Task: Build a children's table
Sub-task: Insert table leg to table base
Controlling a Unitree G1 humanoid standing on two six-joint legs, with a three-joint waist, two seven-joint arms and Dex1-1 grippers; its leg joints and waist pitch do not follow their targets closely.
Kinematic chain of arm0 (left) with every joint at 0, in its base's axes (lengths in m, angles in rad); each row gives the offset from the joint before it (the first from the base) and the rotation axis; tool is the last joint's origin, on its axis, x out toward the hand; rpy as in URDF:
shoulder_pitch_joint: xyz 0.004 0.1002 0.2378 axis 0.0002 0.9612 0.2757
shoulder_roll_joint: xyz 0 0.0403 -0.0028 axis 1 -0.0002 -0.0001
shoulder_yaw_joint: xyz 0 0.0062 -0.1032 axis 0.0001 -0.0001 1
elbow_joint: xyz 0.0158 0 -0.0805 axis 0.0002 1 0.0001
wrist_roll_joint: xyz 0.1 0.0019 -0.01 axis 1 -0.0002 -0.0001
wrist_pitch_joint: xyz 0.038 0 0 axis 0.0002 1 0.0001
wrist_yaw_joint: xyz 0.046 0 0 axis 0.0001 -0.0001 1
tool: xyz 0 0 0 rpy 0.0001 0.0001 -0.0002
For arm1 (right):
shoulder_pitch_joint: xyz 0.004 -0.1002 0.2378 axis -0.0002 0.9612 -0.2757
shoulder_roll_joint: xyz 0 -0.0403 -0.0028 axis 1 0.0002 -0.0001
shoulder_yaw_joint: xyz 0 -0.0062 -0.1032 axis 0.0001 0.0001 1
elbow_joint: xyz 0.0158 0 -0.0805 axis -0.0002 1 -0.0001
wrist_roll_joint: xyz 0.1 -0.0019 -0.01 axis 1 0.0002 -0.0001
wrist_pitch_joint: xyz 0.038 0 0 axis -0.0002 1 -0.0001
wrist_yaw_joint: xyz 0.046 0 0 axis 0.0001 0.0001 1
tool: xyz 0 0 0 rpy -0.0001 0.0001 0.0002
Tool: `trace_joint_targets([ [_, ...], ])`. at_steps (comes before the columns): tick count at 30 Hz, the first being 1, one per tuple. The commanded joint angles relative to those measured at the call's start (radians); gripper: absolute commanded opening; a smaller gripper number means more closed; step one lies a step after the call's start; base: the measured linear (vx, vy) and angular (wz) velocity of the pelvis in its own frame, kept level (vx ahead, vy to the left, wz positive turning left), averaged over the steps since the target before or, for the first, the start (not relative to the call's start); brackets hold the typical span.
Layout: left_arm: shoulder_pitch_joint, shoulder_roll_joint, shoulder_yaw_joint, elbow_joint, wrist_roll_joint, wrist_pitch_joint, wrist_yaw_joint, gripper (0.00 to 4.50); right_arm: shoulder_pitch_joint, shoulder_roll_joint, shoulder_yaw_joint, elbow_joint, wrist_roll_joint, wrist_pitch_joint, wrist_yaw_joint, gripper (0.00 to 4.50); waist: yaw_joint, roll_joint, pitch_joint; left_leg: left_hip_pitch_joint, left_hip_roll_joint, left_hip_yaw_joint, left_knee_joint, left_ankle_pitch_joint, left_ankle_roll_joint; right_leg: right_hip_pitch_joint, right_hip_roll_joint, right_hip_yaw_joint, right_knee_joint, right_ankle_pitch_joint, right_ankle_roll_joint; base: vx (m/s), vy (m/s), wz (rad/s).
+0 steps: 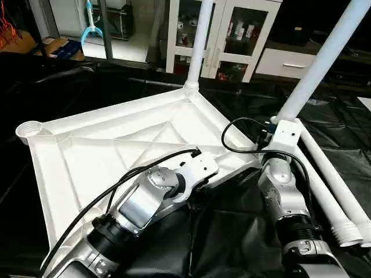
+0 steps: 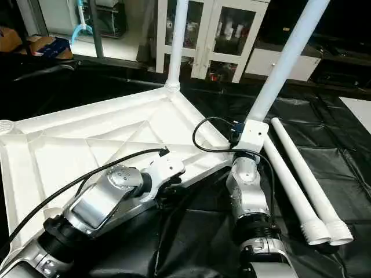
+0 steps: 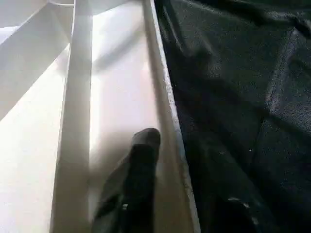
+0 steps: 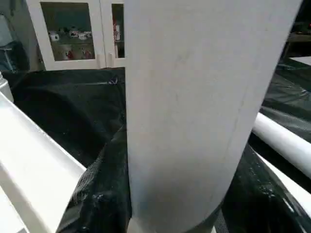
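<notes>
The white tabletop (image 1: 104, 150) lies upside down on the black cover, its X-ribs facing up. One leg (image 1: 200, 40) stands upright in the far corner socket. A second leg (image 1: 324, 58) rises tilted from the right corner, with my right gripper (image 4: 175, 194) shut around its lower end; its black fingers (image 4: 102, 189) press both sides of the tube. My left gripper (image 1: 200, 180) sits at the tabletop's near edge, over the rim (image 3: 167, 111). Two loose legs (image 2: 301, 185) lie side by side on the right.
The left corner socket (image 1: 29, 128) stands open with nothing in it. Crumpled black cover (image 1: 232, 231) spreads in front between my forearms. White glass-door cabinets (image 1: 232, 35) stand behind the work surface. Cables loop over both wrists.
</notes>
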Motion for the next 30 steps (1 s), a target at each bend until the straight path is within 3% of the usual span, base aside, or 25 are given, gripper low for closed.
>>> trace_joint_targets([
  [1,0.008,0.014,-0.027,0.035,0.016,0.019,0.003,1.01,0.041,0.023,0.001,0.057,0.007,0.065,0.014,1.86,0.001,0.020,-0.039,0.017,0.048,-0.023,-0.077,-0.151,-0.039,0.017,-0.061,0.033,-0.059,0.044,-0.181,0.000,0.000,0.00],
  [4,0.007,0.020,-0.029,0.040,0.016,0.018,0.002,0.74,0.041,0.028,-0.006,0.051,0.012,0.061,0.029,1.86,0.001,0.020,-0.038,0.017,0.049,-0.023,-0.078,-0.151,-0.039,0.017,-0.061,0.033,-0.059,0.049,-0.183,0.000,0.000,0.00],
  [5,0.007,0.022,-0.028,0.041,0.016,0.017,0.001,0.58,0.043,0.030,-0.005,0.043,0.017,0.055,0.043,1.86,0.002,0.025,-0.038,0.017,0.049,-0.024,-0.078,-0.154,-0.040,0.017,-0.061,0.033,-0.059,0.047,-0.183,0.000,0.000,0.00],
  [8,0.007,0.024,-0.026,0.042,0.015,0.015,0.001,0.41,0.047,0.035,-0.004,0.031,0.029,0.052,0.067,2.56,0.001,0.022,-0.038,0.017,0.049,-0.024,-0.078,-0.171,-0.041,0.017,-0.061,0.033,-0.061,0.031,-0.181,0.000,0.000,0.00],
  [11,0.006,0.025,-0.026,0.044,0.014,0.015,0.000,0.21,0.049,0.037,0.004,0.016,0.033,0.056,0.088,2.82,-0.001,0.019,-0.036,0.013,0.049,-0.025,-0.081,-0.187,-0.038,0.018,-0.063,0.033,-0.064,-0.008,-0.185,0.000,0.000,0.00],
  [15,0.005,0.028,-0.024,0.048,0.012,0.008,-0.003,0.09,0.050,0.043,0.007,0.005,0.031,0.059,0.105,3.03,0.000,0.024,-0.033,0.016,0.050,-0.025,-0.082,-0.221,-0.046,0.009,-0.064,0.034,-0.072,-0.089,-0.177,0.000,0.000,0.00],
  [16,0.005,0.028,-0.024,0.048,0.012,0.007,-0.003,0.01,0.050,0.043,0.006,0.004,0.031,0.060,0.107,3.26,0.000,0.025,-0.033,0.016,0.050,-0.025,-0.083,-0.221,-0.047,0.008,-0.064,0.034,-0.072,-0.092,-0.175,0.000,0.000,0.00],
  [20,0.006,0.033,-0.024,0.049,0.009,-0.003,-0.007,0.00,0.054,0.044,0.005,-0.008,0.026,0.066,0.120,3.44,0.001,0.026,-0.035,0.015,0.050,-0.025,-0.081,-0.178,-0.045,0.011,-0.062,0.033,-0.064,-0.025,-0.179,0.000,0.000,0.00],
  [25,0.011,0.062,-0.020,0.058,0.004,-0.046,-0.031,0.00,0.100,0.036,0.053,-0.120,0.049,0.130,0.227,3.93,0.004,0.025,-0.036,0.011,0.048,-0.025,-0.080,-0.150,-0.024,0.018,-0.062,0.033,-0.061,0.030,-0.179,0.000,0.000,0.00],
  [26,0.013,0.091,-0.029,0.059,0.008,-0.096,-0.059,0.00,0.134,0.027,0.081,-0.188,0.067,0.178,0.282,4.07,0.007,0.026,-0.035,0.013,0.048,-0.025,-0.079,-0.146,-0.017,0.019,-0.062,0.033,-0.063,0.033,-0.178,0.000,0.000,0.00],
  [30,0.022,0.135,-0.027,0.049,-0.001,-0.123,-0.105,0.00,0.199,-0.009,0.131,-0.303,0.079,0.252,0.364,4.07,0.005,0.028,-0.034,0.015,0.052,-0.026,-0.082,-0.157,-0.025,0.017,-0.062,0.032,-0.062,0.012,-0.185,0.000,0.000,0.00],
])
